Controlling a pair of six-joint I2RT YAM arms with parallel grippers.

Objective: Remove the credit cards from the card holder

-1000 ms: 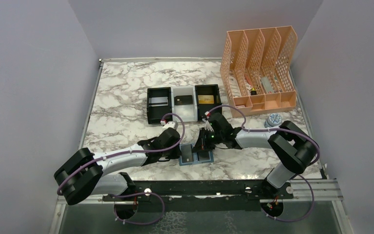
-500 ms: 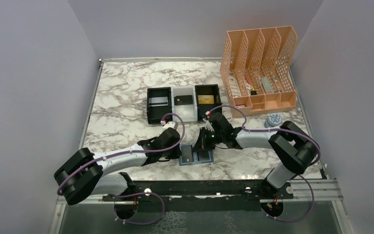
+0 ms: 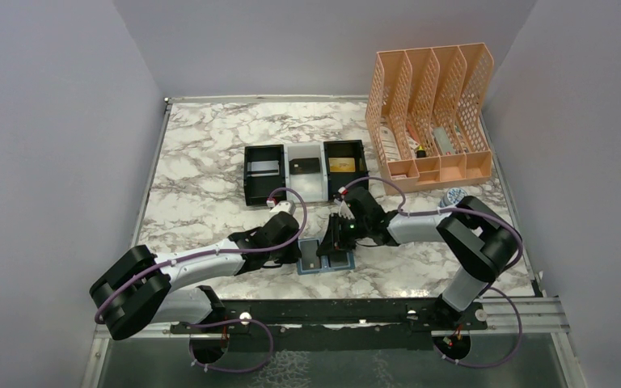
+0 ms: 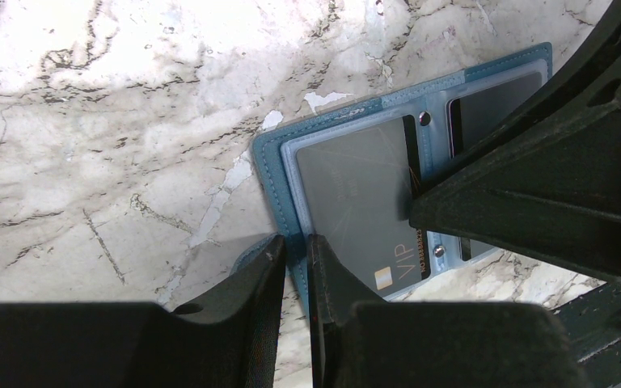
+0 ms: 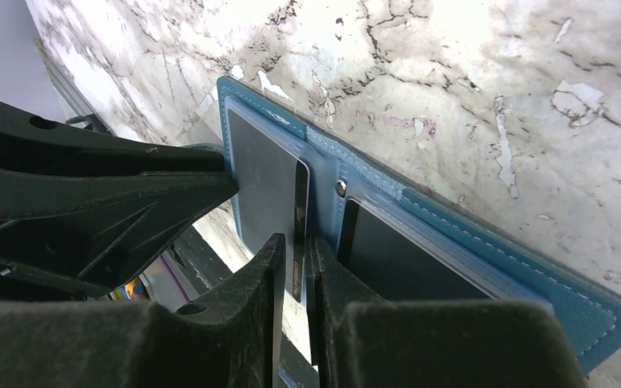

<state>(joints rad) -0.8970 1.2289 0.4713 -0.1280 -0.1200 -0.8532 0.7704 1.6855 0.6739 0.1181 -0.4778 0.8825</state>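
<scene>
On left, left gripper (image 4: 295,246) jaws narrow, pinching left rim of open holder (image 4: 273,174), flat on table (image 4: 113,121). Just past those jaws, grey card (image 4: 356,194) in left pocket. Then right gripper (image 5: 295,242), jaws narrow slit astride that card's inner edge; grip unclear. Right of them, dark card (image 5: 404,250) in right pocket.

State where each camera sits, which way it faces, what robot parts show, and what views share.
Top external: above and behind, facing down over the table; left arm, right arm show.
Left wrist: on its arm, facing past the left gripper at the card holder.
Right wrist: likewise, past the right gripper.
All three share the card holder.
</scene>
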